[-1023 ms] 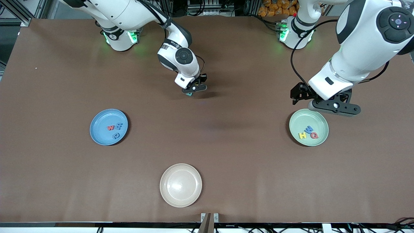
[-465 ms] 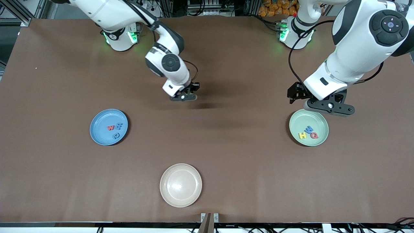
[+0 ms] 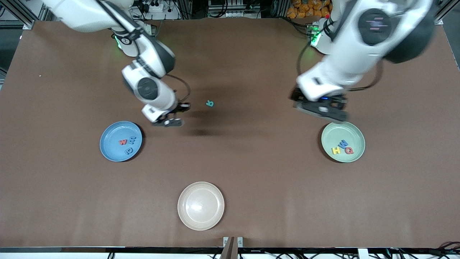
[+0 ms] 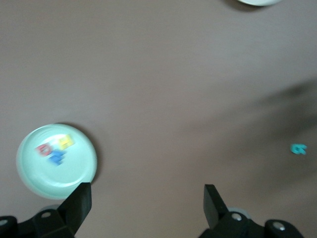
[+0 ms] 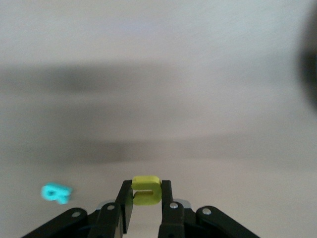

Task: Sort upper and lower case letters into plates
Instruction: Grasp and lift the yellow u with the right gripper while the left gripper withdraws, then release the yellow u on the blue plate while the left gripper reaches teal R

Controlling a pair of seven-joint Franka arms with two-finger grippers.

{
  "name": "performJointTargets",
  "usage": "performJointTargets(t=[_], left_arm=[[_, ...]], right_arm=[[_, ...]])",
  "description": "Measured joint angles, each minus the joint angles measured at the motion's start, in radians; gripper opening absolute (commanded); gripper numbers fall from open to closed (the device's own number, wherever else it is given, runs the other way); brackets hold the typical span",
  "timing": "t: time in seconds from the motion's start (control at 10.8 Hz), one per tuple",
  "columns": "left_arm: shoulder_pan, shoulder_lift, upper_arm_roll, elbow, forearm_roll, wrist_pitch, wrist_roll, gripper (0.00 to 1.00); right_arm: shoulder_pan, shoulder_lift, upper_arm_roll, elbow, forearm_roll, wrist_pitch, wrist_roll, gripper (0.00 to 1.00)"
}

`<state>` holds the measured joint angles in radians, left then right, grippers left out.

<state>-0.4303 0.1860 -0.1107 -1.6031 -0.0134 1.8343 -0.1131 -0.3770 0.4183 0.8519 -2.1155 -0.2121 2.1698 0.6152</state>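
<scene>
Letters lie sorted in two plates on the brown table (image 3: 251, 172): the blue plate (image 3: 107, 142) toward the right arm's end holds three small letters (image 3: 127, 142), red and blue, and the green plate (image 3: 355, 135) toward the left arm's end holds a yellow H, a blue W and a red Q (image 3: 343, 148). A cream plate (image 3: 201, 205) sits bare near the table edge closest to the front camera, about midway between the two ends. A teal letter (image 3: 210, 104) lies alone on the table, closer to the robots' edge than any of the plates. The right gripper (image 5: 146, 198) is up in the air over the table just beside the blue plate, on the side toward the teal letter, with its jaws clenched on a small yellow-green letter (image 5: 145, 190). The left gripper (image 4: 147, 198) is over the table just beside the green plate's rim, on the side toward the robots' bases, with its jaws spread wide and nothing between them.
</scene>
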Motion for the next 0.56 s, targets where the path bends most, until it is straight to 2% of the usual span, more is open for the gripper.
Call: performJointTargets(t=[0.19,0.28,0.56], left_arm=[[-0.117,0.065,-0.003,-0.006,0.000,0.092,-0.011,1.00],[-0.175,0.103,-0.003,-0.007,0.000,0.139,-0.036,1.00],[-0.310,0.232,-0.008,-0.008,0.000,0.289,-0.170,1.00]], right_arm=[[-0.169,-0.004,-0.004,0.000,-0.002,-0.013,-0.206,0.00],[-0.221,-0.003,-0.038,0.000,-0.003,-0.011,-0.297,0.00],[-0.214,0.003,-0.211,0.003,-0.004,0.040,-0.456,0.00]])
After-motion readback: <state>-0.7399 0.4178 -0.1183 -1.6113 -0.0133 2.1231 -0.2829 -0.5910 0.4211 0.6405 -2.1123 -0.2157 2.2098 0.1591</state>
